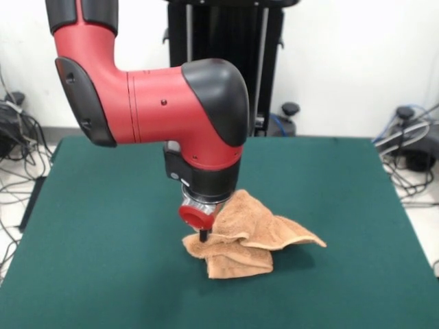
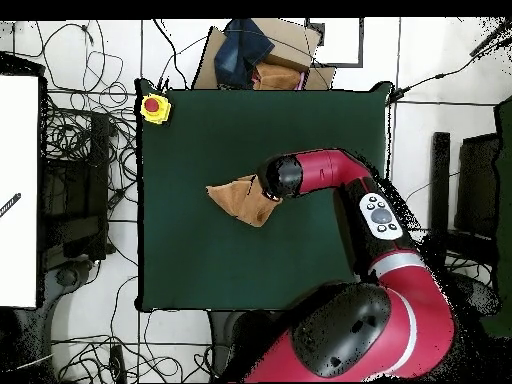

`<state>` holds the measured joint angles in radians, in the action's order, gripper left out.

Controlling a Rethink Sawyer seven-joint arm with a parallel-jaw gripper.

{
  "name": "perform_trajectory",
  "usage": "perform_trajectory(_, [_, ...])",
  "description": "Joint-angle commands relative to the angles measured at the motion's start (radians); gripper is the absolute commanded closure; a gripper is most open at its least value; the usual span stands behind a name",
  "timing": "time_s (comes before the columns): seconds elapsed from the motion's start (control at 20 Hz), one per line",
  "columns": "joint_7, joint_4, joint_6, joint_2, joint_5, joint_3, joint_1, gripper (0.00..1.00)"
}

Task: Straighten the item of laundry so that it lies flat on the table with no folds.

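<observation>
Your gripper [image 1: 203, 236] looks pinched on an edge of the crumpled peach towel [image 1: 250, 240], mid-unfold, so next draw that edge outward over the green table [image 1: 103, 226].

green table [image 1: 103, 226] wide open on every side of towel [image 1: 257, 236], bare felt all round. towel bunched in folded heap near table's middle, one corner sticking out flat. gripper [image 1: 203, 235] down at heap's edge, arm [image 2: 335, 170] reaching in over table above it, blocking approach from that side. yellow box with red button [image 2: 154, 108] sits at one table corner, well apart from towel. cables and stands crowd floor off table's edges.
</observation>
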<state>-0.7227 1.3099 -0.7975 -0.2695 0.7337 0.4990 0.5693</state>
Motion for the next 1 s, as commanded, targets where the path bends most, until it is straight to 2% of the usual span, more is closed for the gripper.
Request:
perform_trajectory(0.05, [-0.106,0.080,0.010,0.002,-0.002,-0.047,-0.028,1.00])
perform_trajectory(0.25, [-0.151,0.114,0.042,-0.038,-0.020,-0.042,-0.023,1.00])
perform_trajectory(0.6, [-0.165,0.192,0.039,-0.131,-0.047,-0.042,-0.019,1.00])
perform_trajectory(1.0, [-0.183,0.258,0.065,-0.195,-0.066,-0.042,-0.008,1.00])
